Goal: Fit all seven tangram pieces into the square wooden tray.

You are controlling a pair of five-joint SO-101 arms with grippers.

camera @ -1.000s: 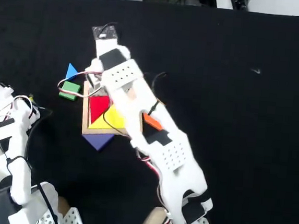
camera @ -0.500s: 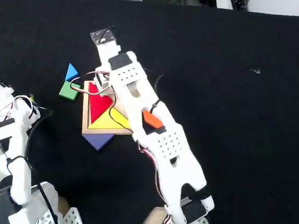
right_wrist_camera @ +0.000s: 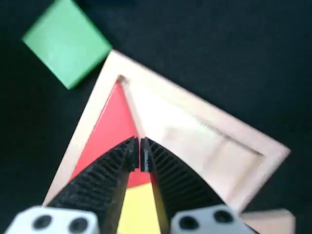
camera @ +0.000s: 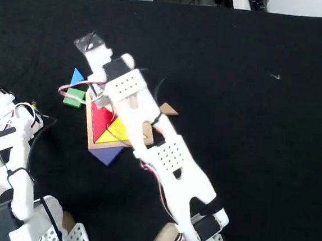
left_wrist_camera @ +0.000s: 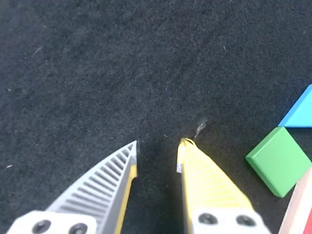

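The right arm (camera: 169, 155) hides half the wooden tray (camera: 88, 126). The right gripper (right_wrist_camera: 140, 148), pinched shut and empty, hangs over the red triangle (right_wrist_camera: 105, 141). The left gripper (left_wrist_camera: 160, 142) is narrowly parted. A green square (camera: 74, 97) lies at the tray's 10 o'clock.

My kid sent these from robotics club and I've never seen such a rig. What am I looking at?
Two small white robot arms sit at a black-covered table. One picture looks down from above; the other two come from cameras on each arm's wrist. The left gripper is open over bare cloth, near a green square block and a light blue triangle. The right gripper is shut, holding nothing, above the square wooden tray, which holds a red triangle and a yellow triangle.
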